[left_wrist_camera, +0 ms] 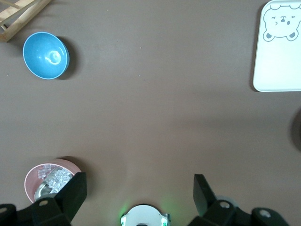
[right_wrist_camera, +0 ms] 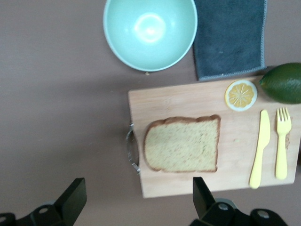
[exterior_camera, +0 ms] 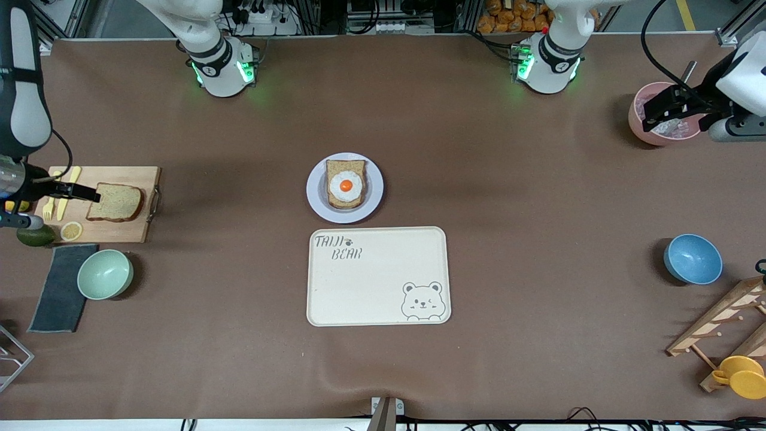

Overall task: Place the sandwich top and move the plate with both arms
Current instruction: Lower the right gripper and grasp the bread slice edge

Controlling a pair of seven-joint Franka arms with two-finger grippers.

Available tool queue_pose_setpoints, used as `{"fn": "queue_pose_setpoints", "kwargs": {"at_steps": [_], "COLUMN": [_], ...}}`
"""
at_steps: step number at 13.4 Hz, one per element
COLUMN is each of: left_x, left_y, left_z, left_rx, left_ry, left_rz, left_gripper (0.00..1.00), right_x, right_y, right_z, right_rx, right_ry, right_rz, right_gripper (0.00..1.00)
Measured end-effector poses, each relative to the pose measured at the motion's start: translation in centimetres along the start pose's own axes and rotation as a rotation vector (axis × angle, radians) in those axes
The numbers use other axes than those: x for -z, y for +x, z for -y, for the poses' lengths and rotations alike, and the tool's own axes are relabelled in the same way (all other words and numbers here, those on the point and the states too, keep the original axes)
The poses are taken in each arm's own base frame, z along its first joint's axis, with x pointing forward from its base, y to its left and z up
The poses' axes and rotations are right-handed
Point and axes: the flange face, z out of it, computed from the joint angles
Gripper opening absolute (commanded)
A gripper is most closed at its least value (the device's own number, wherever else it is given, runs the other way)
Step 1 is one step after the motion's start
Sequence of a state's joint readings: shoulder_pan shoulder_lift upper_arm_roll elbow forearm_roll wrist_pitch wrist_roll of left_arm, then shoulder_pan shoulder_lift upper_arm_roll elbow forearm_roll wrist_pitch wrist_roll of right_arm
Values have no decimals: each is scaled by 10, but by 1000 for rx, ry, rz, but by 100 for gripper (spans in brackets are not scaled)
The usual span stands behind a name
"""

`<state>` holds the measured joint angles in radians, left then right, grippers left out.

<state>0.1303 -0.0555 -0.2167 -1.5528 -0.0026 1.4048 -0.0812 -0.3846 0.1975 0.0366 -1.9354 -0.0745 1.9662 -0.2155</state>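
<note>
Tabletop count by kind.
Bread slices: two, the plain sandwich top [exterior_camera: 115,202] and an egg-topped slice [exterior_camera: 346,183]. Plates: one plate [exterior_camera: 314,190]. Trays: one cream tray [exterior_camera: 377,276]. Bowls: three, mint-green [exterior_camera: 105,274], blue [exterior_camera: 693,258], pink [exterior_camera: 643,127]. Cutting boards: one [exterior_camera: 128,230]. Cloths: one [exterior_camera: 60,290]. Lemon slices: one [exterior_camera: 71,231]. Avocados: one [exterior_camera: 35,235]. Yellow cutlery: knife [right_wrist_camera: 259,149], fork [right_wrist_camera: 281,142]. Wooden racks: one [exterior_camera: 727,320]. Yellow cups: one [exterior_camera: 742,376].

You see the plate [exterior_camera: 315,191] mid-table, carrying the egg-topped bread [exterior_camera: 345,184], with the bear tray [exterior_camera: 378,276] just nearer the camera. The sandwich top [exterior_camera: 115,202] lies on the wooden board [exterior_camera: 122,230], right gripper [exterior_camera: 90,194] over its edge. The left gripper [exterior_camera: 649,123] hangs over the pink bowl [exterior_camera: 635,123].
</note>
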Motion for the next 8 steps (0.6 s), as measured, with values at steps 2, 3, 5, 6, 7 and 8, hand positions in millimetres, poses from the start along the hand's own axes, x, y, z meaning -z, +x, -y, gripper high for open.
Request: {"fn": "queue_pose_setpoints", "kwargs": {"at_steps": [2, 3, 5, 6, 7, 8], "left_x": [-2, -2, -2, -3, -4, -4], "left_y": [0, 1, 1, 1, 1, 1], "left_z": [1, 1, 1, 1, 1, 1], "left_rx": [1, 2, 2, 2, 2, 2], "left_ry": [0, 0, 0, 0, 0, 0], "left_rz": [4, 4, 5, 7, 8, 9], "left_gripper": [100, 100, 100, 100, 100, 100], "right_x": [-29, -44, -77, -95, -112, -126], "right_y": [2, 2, -2, -6, -9, -10], "right_z": [-34, -53, -88, -104, -118, -126], "right_rx": [13, 22, 31, 28, 28, 29], "right_ry": [11, 18, 36, 48, 59, 66], "right_rz": [5, 3, 9, 20, 27, 29], "right_gripper": [100, 100, 100, 100, 100, 100]}}
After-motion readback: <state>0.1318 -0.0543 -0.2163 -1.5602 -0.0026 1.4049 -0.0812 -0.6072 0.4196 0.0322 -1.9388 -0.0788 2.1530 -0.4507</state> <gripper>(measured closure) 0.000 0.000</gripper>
